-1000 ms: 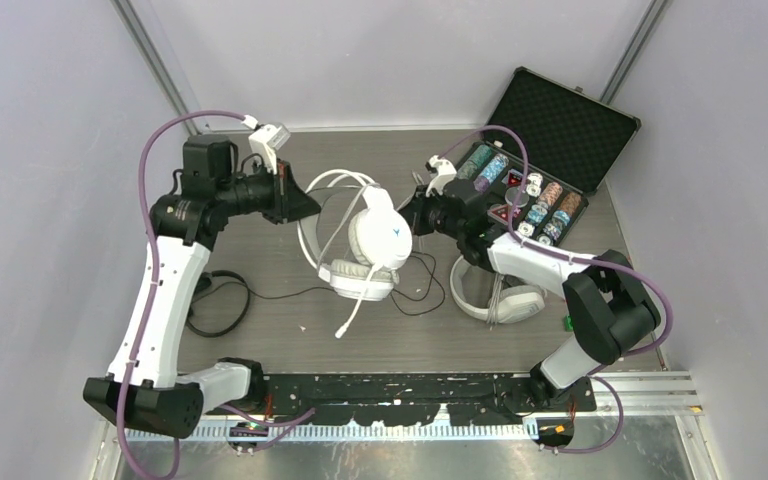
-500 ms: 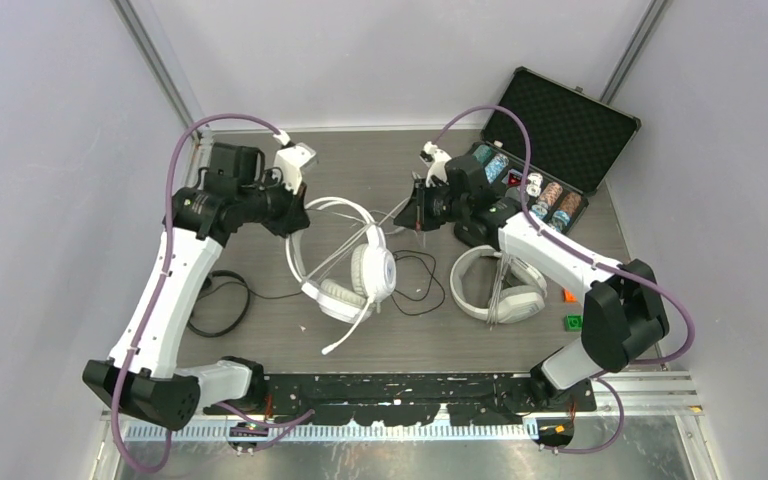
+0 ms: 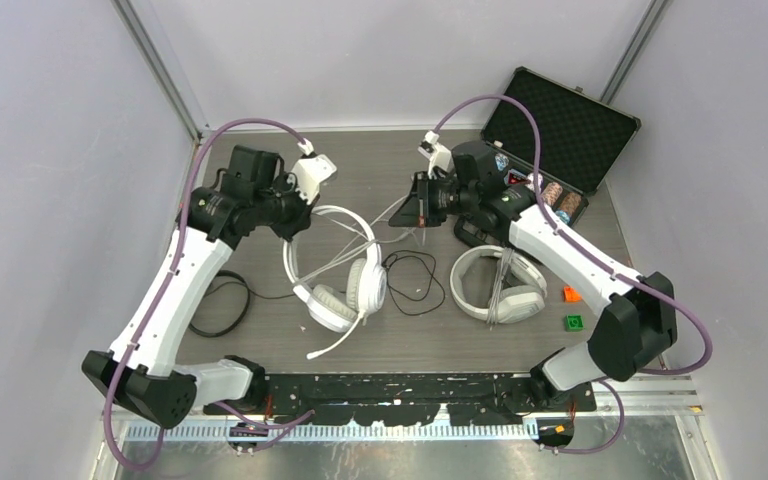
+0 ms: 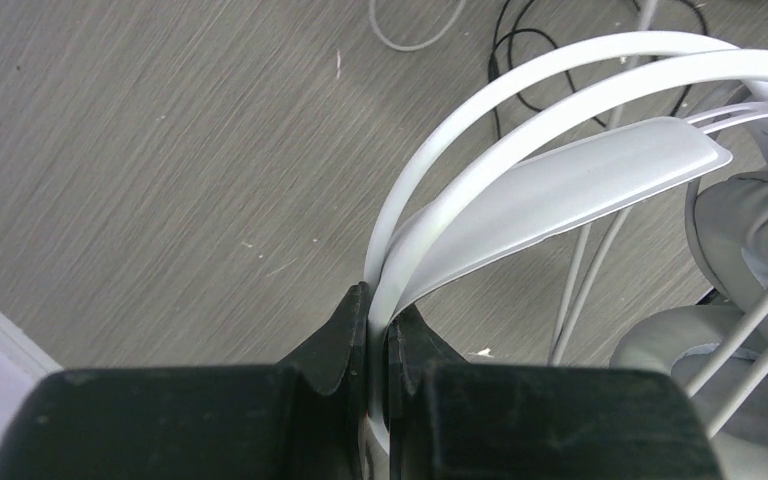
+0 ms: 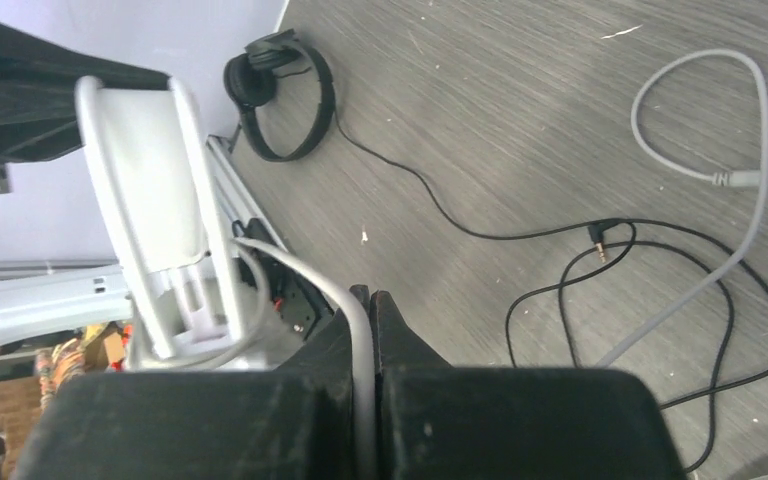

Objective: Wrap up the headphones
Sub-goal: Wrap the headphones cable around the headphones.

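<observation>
My left gripper (image 3: 295, 216) is shut on the headband (image 4: 540, 190) of a white headset (image 3: 345, 275) and holds it up, cups hanging toward the table. In the left wrist view the jaws (image 4: 378, 300) pinch the band. My right gripper (image 3: 405, 214) is shut on that headset's thin white cable (image 5: 358, 325), which runs in a slack curve to the headset. A second white headset (image 3: 500, 285) lies flat at the right. The small black headset (image 3: 218, 303) lies at the left and also shows in the right wrist view (image 5: 280, 95).
An open black case of poker chips (image 3: 558, 130) stands at the back right behind my right arm. A loose black cable (image 3: 415, 285) curls on the table between the white headsets. Small orange (image 3: 569, 295) and green (image 3: 573, 322) pieces lie at the right.
The held white headset has swung left and toward the front. My left wrist has shifted right and my right gripper has drawn back and left with the cable.
</observation>
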`<state>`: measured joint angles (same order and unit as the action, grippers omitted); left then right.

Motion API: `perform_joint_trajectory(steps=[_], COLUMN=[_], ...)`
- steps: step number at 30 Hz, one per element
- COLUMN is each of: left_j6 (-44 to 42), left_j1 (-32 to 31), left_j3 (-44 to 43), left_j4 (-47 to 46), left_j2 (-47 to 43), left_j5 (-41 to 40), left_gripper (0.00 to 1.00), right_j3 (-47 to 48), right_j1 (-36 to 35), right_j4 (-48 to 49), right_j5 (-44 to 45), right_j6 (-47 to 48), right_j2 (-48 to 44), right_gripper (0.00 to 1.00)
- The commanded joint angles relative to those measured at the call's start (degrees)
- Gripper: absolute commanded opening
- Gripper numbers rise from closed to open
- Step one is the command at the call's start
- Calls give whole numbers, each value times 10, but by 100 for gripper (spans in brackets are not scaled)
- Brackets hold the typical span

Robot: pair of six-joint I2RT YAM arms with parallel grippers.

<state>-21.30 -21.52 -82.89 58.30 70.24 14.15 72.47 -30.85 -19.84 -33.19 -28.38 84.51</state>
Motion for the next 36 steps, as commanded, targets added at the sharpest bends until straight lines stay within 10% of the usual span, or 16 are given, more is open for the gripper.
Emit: perform_joint_trajectory(steps=[1, 15, 36], left_j6=[-5, 39, 236], left_j1=[-8, -31, -41], left_j3=[-7, 2, -35], left_j4=[-4, -33, -6], left_j2=[5, 14, 96], left_j5=[-48, -165, -358], left_gripper=[0, 0, 0], right_j3=[16, -64, 7], right_j1=[8, 6, -80], right_j4=[14, 215, 233], right_j5=[-22, -96, -76], right_j6=[-31, -217, -256], right_j2=[-41, -64, -12], right_gripper=[0, 0, 0])
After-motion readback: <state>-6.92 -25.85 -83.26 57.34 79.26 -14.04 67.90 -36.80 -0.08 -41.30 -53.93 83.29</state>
